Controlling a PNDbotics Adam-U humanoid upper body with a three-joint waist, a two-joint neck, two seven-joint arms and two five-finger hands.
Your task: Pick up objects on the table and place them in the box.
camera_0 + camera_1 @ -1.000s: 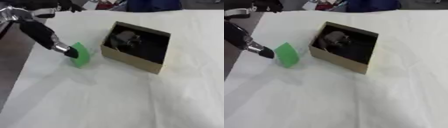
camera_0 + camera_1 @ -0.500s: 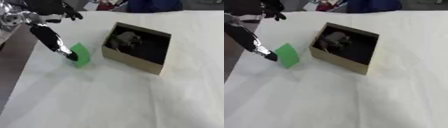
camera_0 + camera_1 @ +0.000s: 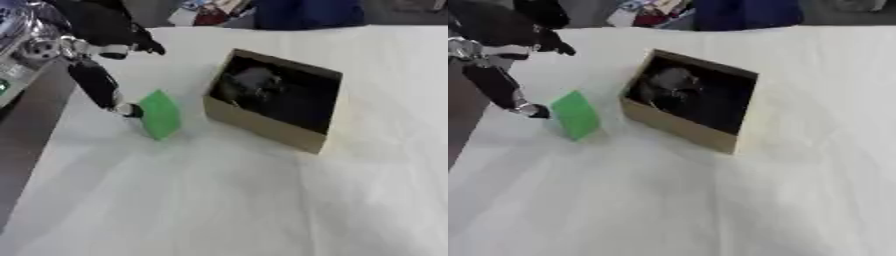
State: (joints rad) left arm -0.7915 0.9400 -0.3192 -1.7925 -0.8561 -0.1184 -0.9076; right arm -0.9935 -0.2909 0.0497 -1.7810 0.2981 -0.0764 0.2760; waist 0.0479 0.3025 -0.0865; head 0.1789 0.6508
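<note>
1. Since a second ago my left hand has moved down and a little to the side, and one long finger reaches down now beside the block.
2. That finger's tip is still short of the left edge of the green block, which stands tilted on the white tablecloth.
3. My other fingers are spread and mostly straight above, dark against the table's far edge; they curl round nothing, so the hand is open.
4. The green block sits just left of the cardboard box, apart from it, with a strip of cloth between them. It has stayed at about the same spot on the table.
5. Inside the box, against its dark interior, lies a grey-black object whose shape I cannot make out.
6. My right hand shows in neither view.
</note>
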